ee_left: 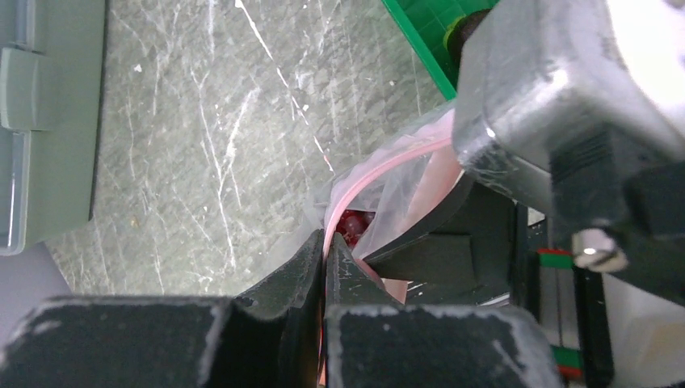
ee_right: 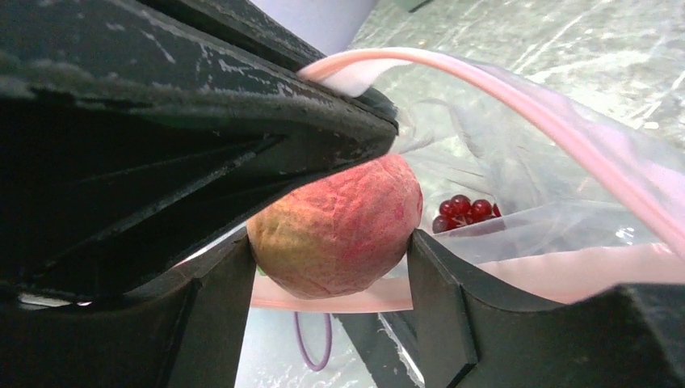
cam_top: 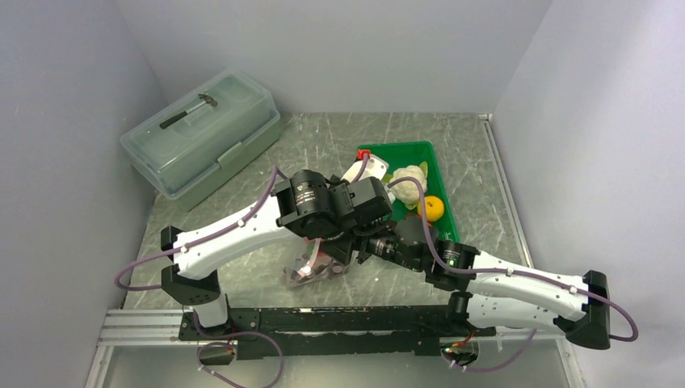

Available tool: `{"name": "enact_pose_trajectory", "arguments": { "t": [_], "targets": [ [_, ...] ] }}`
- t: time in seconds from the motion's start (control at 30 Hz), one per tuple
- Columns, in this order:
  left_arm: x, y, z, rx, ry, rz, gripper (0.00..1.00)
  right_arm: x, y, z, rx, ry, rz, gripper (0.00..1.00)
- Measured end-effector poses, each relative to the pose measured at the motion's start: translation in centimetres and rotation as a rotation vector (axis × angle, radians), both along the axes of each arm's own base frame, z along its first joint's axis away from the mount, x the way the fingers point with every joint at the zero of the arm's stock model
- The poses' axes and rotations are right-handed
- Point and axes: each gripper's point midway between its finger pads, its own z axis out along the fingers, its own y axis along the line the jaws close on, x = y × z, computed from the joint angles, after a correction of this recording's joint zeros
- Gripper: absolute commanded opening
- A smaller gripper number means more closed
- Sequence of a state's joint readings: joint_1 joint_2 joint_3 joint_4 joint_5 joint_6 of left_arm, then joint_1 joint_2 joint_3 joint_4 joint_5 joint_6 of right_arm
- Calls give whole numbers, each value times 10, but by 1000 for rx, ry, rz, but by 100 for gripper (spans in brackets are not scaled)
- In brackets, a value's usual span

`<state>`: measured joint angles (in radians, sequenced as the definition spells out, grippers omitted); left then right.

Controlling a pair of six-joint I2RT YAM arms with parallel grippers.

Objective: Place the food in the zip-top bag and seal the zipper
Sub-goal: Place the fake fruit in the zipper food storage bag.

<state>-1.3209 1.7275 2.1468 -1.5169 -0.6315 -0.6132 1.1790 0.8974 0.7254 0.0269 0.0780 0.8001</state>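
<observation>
**A:** Layout, large items first. On your table (cam_top: 242,186), the translucent lidded box (cam_top: 202,141) sits in the far left corner. The green tray (cam_top: 404,147) sits toward the far right.

**B:** Confirmed. Your zip-top bag (cam_top: 311,271) lies near the middle of the table's near edge, left of the tray's near end.

**A:** Grippers. Your left gripper (ee_left: 325,242) is clenched on the zipper (ee_left: 363,182), pinching the pink strip at one spot. The strip arches away from the pinch, so the bag's mouth gapes.

**B:** Your right gripper (ee_right: 331,263) grasps the peach (ee_right: 339,202), one finger on each side, at the bag's mouth under the arched strip. You cannot tell from these views whether the peach touches the plastic.

**A:** Smaller items. The cauliflower (cam_top: 409,176) lies in the tray, and the orange (cam_top: 434,208) is just beside it toward the near end. The grape bunch (ee_right: 464,210) is inside the bag, beyond the peach.

**B:** A small red piece (cam_top: 364,154) of your own arm shows above the tray's far left corner.
</observation>
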Motion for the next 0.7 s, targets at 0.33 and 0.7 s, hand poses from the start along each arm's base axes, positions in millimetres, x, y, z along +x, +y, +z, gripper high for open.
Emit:
{"name": "enact_pose_trajectory", "arguments": {
  "t": [0.33, 0.7],
  "targets": [
    [6, 7, -3, -2, -11, 27, 8, 17, -15, -9, -103, -14, -120, 86],
    [13, 13, 1, -41, -11, 50, 9, 28, -24, 9, -103, -49, -193, 86]
  ]
}}
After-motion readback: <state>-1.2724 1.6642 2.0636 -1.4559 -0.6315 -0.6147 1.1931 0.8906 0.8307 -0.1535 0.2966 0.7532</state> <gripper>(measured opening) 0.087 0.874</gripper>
